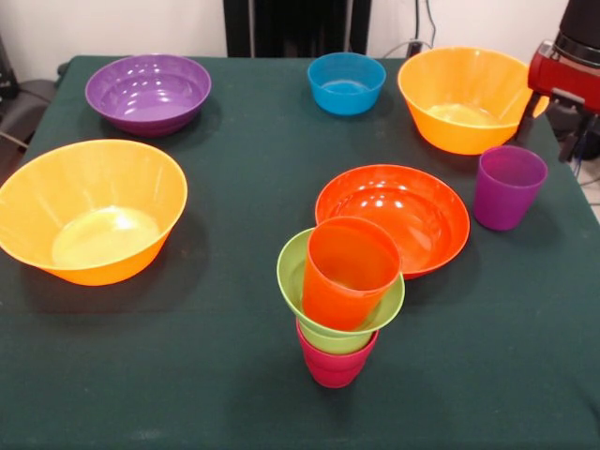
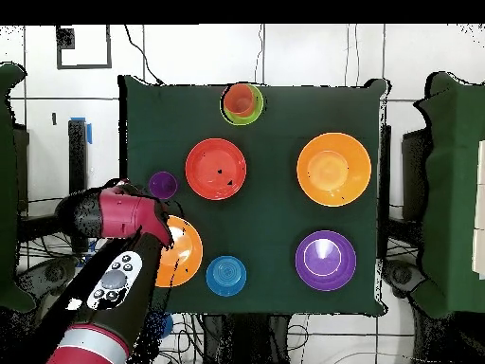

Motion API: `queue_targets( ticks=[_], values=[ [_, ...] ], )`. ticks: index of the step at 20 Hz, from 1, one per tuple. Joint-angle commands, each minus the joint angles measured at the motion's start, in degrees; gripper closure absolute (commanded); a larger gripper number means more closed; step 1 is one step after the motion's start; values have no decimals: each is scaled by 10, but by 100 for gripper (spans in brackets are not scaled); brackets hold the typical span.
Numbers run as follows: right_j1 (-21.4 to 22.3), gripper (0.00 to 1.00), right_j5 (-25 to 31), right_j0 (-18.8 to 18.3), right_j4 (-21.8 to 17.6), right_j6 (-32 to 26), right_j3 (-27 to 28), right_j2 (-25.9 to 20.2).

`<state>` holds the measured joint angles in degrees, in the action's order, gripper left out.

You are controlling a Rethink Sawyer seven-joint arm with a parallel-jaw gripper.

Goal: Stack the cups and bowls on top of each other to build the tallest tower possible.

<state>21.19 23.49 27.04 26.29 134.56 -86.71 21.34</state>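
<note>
While the red and black arm [image 2: 118,237] hangs off at the table's edge, over the side where the purple plastic tumbler [image 1: 507,186] stands, the gripper itself is in view, and it is set wide open.

Close to the table's edge nearest the front camera, about midway along it, stands the tower [image 1: 341,300]: a crimson plastic cup [image 1: 335,364] at the bottom, a small lime green plastic bowl [image 1: 298,281] seated in its mouth, and an orange-red plastic tumbler [image 1: 347,272] resting inside the bowl and leaning to one side. The lean suggests that the tumbler sits loose in the wider bowl rather than nested snugly, which looks like a weak point for anything added above.

Just behind the tower lies the shallow red-orange plastic bowl [image 1: 403,211], with the purple tumbler beside it, near the arm, likely the easiest next piece to reach.

The two large orange plastic bowls [image 1: 89,211] [image 1: 464,98], the purple plastic bowl [image 1: 148,92] and the small blue plastic bowl [image 1: 346,82] sit spread toward the far edge and corners, the blue one and the orange one near the arm close together, leaving little room between them for a grasp.
</note>
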Motion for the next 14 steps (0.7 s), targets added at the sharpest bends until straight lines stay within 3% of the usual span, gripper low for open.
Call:
queue_targets(
  ticks=[1,14],
  values=[
    [-47,0,63,-1,2,116,13,-13],
    [-47,0,93,21,-3,116,41,13]
  ],
)
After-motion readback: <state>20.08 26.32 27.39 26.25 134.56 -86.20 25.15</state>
